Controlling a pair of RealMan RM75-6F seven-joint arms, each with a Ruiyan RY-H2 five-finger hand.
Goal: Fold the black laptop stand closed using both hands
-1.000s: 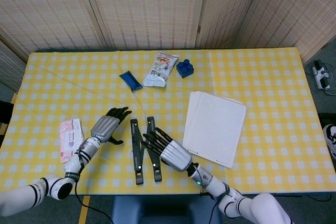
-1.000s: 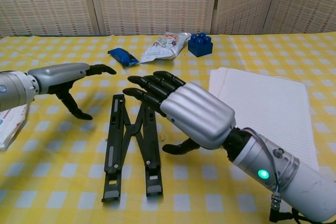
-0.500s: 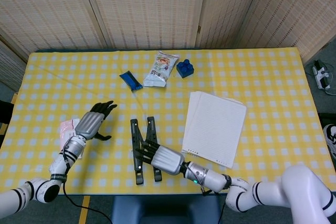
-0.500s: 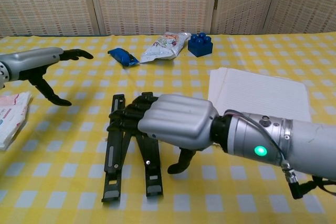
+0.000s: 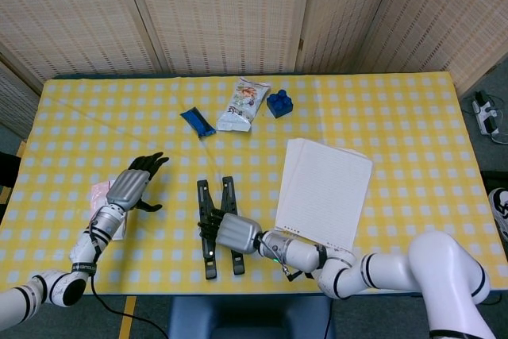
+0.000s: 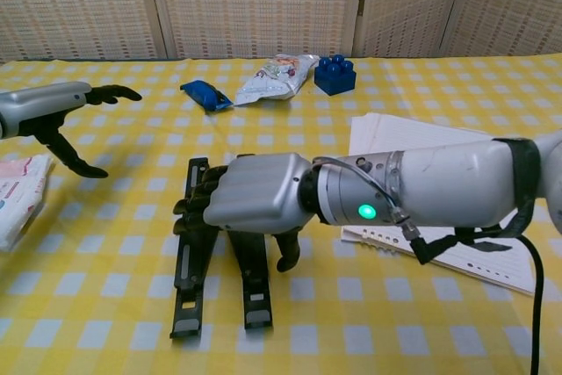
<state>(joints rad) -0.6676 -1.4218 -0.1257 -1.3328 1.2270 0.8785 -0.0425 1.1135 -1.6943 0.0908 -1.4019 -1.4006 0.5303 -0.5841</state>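
laptop stand: near bench's front edge, legs splayed | rigid, light, slippery bars; grip outer rails | right hand curled over its crossing | left hand released, apart

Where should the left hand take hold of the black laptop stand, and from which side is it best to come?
Probably the left rail of the laptop stand, approached from its open left side. The stand lies flat with long rails running toward the robot; the right hand rests over the middle, while the left hand hovers open nearby.
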